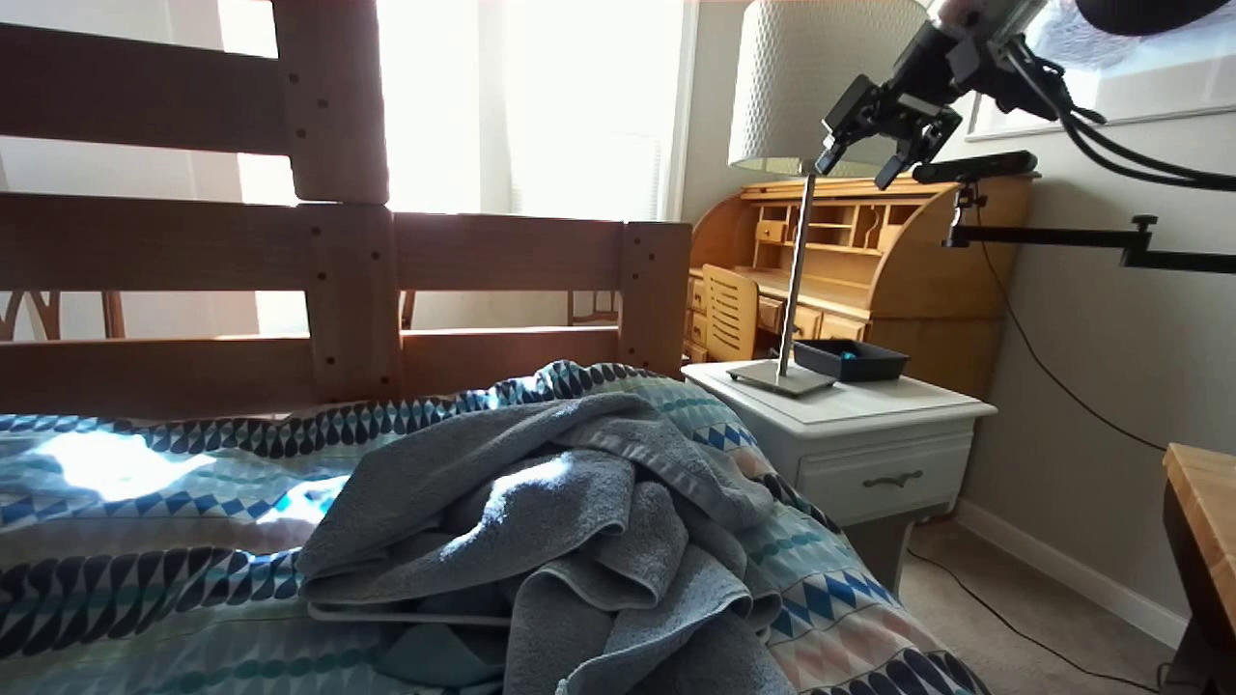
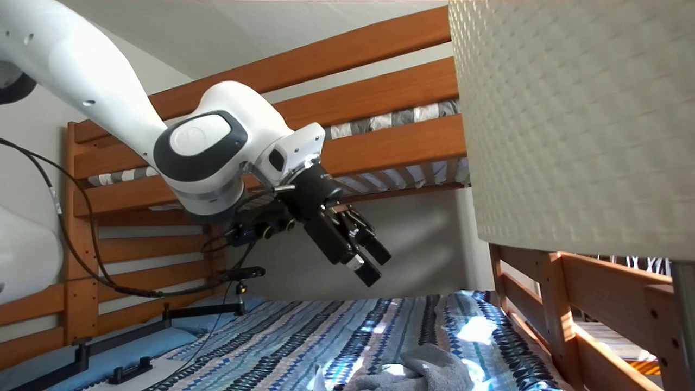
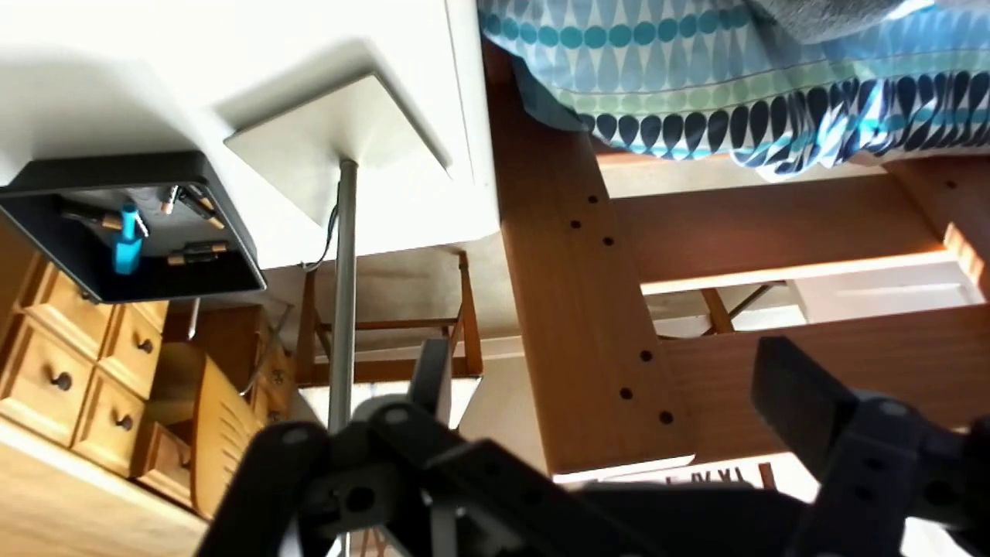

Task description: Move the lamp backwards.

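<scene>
The lamp (image 1: 798, 261) stands upright on the white table (image 1: 888, 401) beside the bed (image 1: 232, 241). Its base (image 3: 309, 147) lies flat on the tabletop, near the edge on the bed side; a dark tray (image 1: 874, 370) sits just next to it. The long axis is vertical: a thin stem (image 3: 345, 294) rises from the base to the wide shade (image 1: 792, 87).

The hand (image 1: 855, 171) is released, its fingers (image 3: 804, 394) spread wide and holding nothing. It points down at a slant, above the level of the tabletop. In an exterior view a gap shows between the hand (image 2: 378, 267) and the shade (image 2: 586, 130); the two are apart.

Governing relation: in the wrist view the stem passes outside the fingers, just past the one at that view's left, and is partly hidden behind the hand. The space between the fingers lines up with a bed post (image 3: 592, 333) in the background.

Assessment: closing from here would likely miss the stem. A sideways shift toward that finger, then an advance, appears to be required so the stem falls between both. Contact with the shade could rock the lamp. Which direction counts as backwards cannot be determined.
</scene>
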